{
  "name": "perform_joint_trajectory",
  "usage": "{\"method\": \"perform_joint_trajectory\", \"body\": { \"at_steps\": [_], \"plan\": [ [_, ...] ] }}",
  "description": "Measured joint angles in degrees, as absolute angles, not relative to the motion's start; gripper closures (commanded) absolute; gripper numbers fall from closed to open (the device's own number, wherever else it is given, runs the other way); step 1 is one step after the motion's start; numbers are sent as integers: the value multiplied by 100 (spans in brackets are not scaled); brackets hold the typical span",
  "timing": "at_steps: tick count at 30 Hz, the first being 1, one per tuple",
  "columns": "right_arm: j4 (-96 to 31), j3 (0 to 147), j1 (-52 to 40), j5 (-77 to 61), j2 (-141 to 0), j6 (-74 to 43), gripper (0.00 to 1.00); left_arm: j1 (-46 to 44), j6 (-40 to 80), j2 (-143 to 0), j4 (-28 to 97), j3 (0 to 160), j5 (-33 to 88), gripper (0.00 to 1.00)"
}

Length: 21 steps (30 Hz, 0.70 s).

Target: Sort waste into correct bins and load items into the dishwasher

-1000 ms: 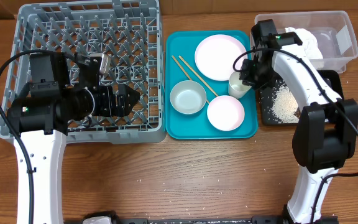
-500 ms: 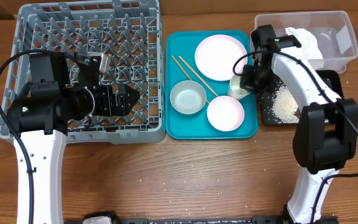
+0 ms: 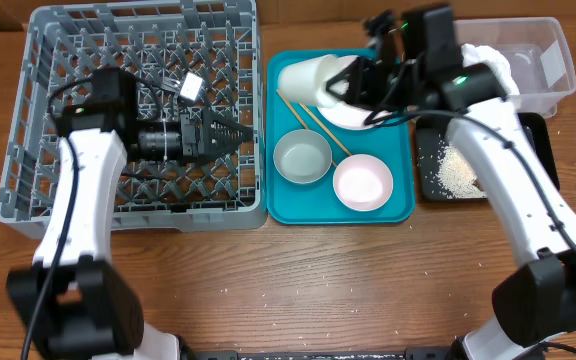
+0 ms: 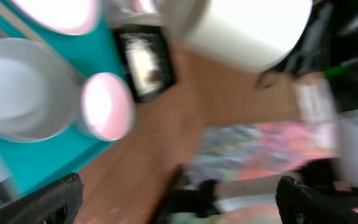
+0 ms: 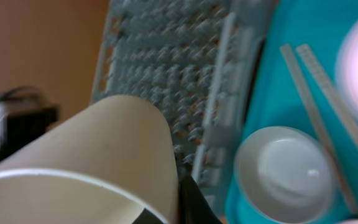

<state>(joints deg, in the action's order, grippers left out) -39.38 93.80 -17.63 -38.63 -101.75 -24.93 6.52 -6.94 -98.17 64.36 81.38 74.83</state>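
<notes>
Nothing legible anywhere at this moment. One small white tag shows over the dish rack, with a dark mark on it too small to read (print or not, I cannot tell). The cup just right of the rack looks plain, and both wrist views are blurred.

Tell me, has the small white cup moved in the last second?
Yes. The small white cup, in the right gripper, went left across the teal tray, from its right edge to its top-left corner.

Tray between dish rack and tub
</notes>
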Motion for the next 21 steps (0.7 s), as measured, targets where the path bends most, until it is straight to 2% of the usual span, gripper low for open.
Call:
{"method": "perform_joint_trajectory", "body": {
  "at_steps": [3, 8, 11, 15, 21],
  "plan": [
    [-2893, 8718, -1946, -4552, -10206, -2845, 96, 652, -729, -10322, 6440, 8138, 8274, 0],
    [-1140, 7688, -1975, -5607, -10252, -3601, 96, 652, -733, -10613, 6541, 8136, 8770, 0],
    [-810, 7485, -1997, -5824, -10259, -3785, 96, 648, -731, -10619, 6569, 8138, 8847, 0],
    [-580, 7443, -2165, -5911, -10261, -3879, 96, 615, -735, -10619, 6587, 8138, 8901, 6],
    [-561, 7443, -2486, -5911, -10285, -3900, 96, 423, -749, -10619, 6608, 8138, 8941, 9]
  ]
}}
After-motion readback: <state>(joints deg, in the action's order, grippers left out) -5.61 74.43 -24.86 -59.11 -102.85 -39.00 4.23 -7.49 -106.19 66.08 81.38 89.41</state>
